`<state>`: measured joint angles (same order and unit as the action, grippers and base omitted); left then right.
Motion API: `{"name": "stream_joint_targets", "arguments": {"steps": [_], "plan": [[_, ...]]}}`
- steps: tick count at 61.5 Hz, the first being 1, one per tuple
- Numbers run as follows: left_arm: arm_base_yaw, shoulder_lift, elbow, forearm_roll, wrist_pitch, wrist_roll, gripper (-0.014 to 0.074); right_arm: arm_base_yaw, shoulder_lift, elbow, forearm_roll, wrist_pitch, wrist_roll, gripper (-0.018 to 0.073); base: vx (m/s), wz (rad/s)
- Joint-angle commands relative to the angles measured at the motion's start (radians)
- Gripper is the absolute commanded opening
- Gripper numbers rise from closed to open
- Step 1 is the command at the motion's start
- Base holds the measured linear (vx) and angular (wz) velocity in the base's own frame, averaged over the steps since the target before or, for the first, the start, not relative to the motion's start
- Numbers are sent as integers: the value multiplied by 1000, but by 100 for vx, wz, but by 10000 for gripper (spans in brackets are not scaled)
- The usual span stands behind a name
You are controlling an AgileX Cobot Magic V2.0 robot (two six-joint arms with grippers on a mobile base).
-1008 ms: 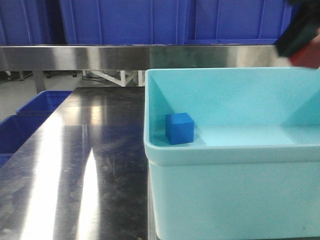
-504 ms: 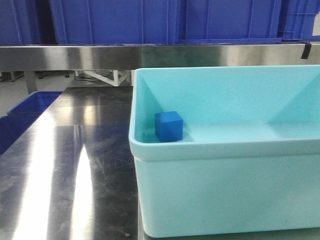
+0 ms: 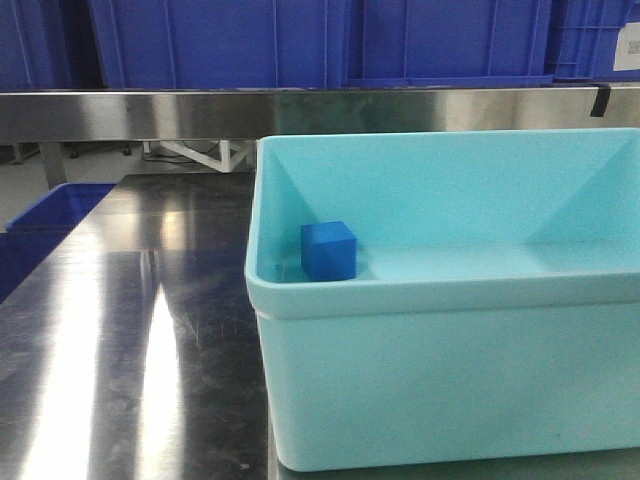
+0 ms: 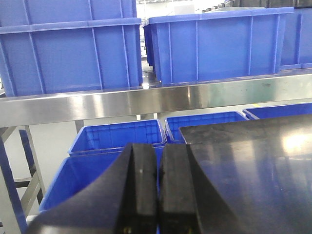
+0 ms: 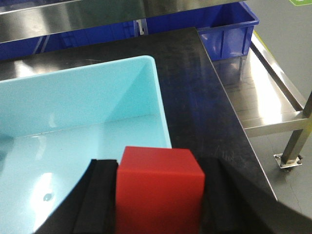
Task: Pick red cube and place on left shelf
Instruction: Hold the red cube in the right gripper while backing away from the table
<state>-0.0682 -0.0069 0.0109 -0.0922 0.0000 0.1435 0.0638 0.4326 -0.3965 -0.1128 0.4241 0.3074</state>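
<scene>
The red cube (image 5: 158, 187) is clamped between the black fingers of my right gripper (image 5: 158, 195), held high above the right end of the light-blue bin (image 5: 73, 122); neither shows in the front view. My left gripper (image 4: 159, 187) is shut and empty, hovering off the left edge of the dark steel tabletop (image 4: 253, 161). The left shelf, a steel rack with a shiny front rail (image 4: 146, 100) and large blue crates (image 4: 73, 48), stands ahead of it and also spans the back of the front view (image 3: 200, 112). The blue cube (image 3: 328, 250) sits in the bin's left corner.
The light-blue bin (image 3: 450, 370) fills the right of the front view on the dark tabletop (image 3: 130, 330). Blue crates (image 4: 117, 139) sit on the floor level left of the table. A lower steel shelf (image 5: 263, 97) and a table leg (image 5: 297, 141) lie to the right of the table.
The front view has shifted, so the bin and blue cube sit further left in frame. The blurred gripper with something red at the top right a second ago has left that view.
</scene>
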Motion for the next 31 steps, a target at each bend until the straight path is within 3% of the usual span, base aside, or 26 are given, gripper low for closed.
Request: {"name": "stream_joint_targets", "arguments": {"steps": [1,31], "plan": [[-4,7,22,-6,-83,1,106,-6,3,-30,-8,-77,-2,58,0,0],[-4,7,22,-6,-83,1,106,-6,3,-30,-8,-77,-2,58,1,5]]}}
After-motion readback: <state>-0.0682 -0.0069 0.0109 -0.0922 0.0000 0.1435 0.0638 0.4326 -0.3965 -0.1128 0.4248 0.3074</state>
